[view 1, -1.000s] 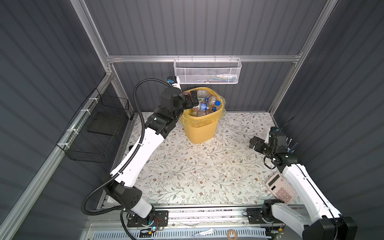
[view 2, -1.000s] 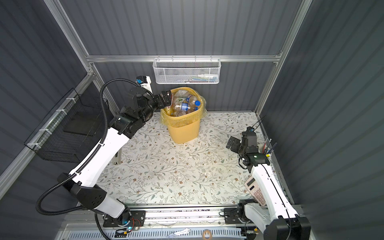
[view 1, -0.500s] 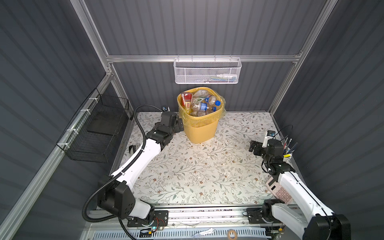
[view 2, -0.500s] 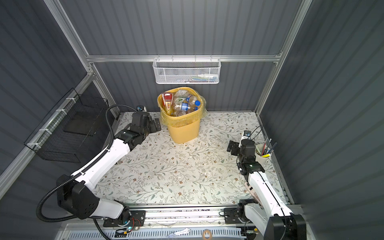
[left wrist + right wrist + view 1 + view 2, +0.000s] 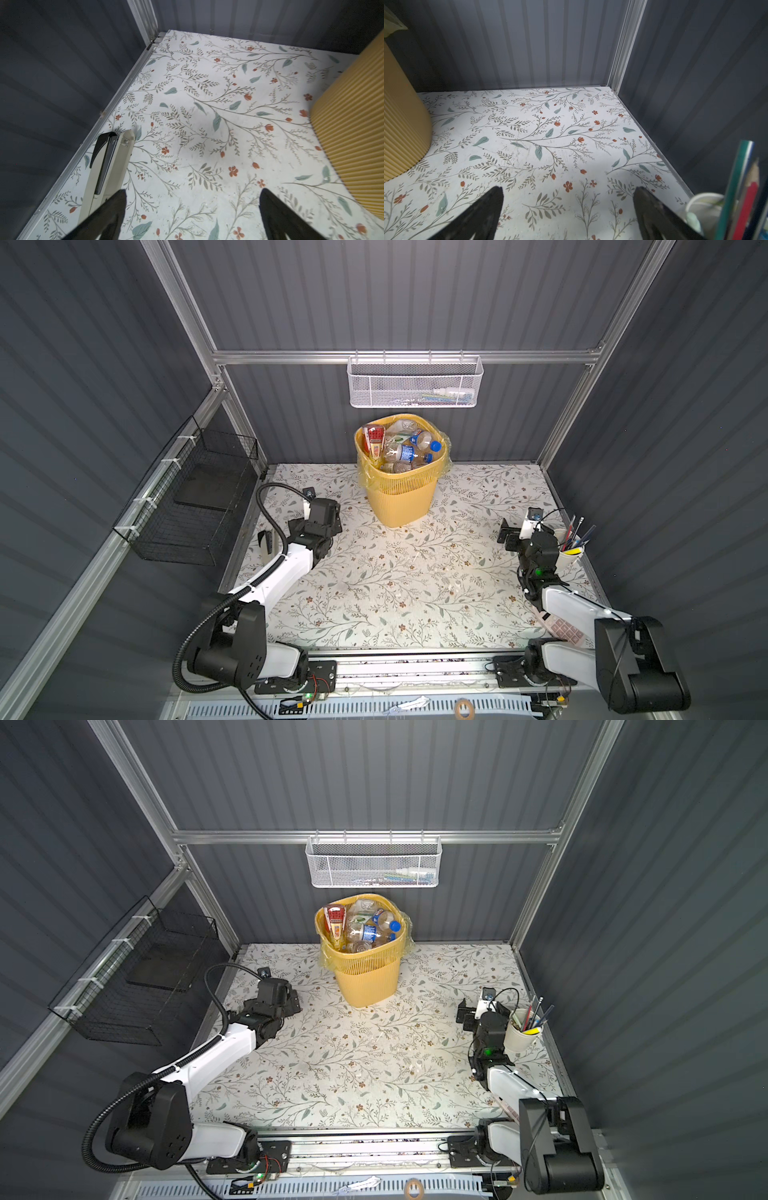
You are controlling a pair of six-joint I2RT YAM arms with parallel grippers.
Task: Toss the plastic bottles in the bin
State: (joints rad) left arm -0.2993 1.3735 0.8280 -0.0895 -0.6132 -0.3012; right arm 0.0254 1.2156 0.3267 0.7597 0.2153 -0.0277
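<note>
Plastic bottles fill the bin up to its rim in both top views: clear, partly crushed bodies lying across one another. One with a red label stands on end against the bin's left side, and one with a blue and white label lies in the middle. A blue cap shows near the right rim. None of the label print is large enough to read. The bin is yellow, ribbed below and latticed above, with a clear yellowish bag folded over its edge. It stands upright at the back middle of the table, close to the rear wall and below a white mesh basket hung on the rail. No bottle lies on the table's pale floral covering of green leaves and small red flowers. Grey ribbed panels in an aluminium frame close in the space, and a black wire basket hangs on the left wall. The left gripper hovers low by the bin's left side, fingers spread wide and empty, with a cream and black stapler beside it. The right gripper is likewise spread and empty, next to a white pen cup.
</note>
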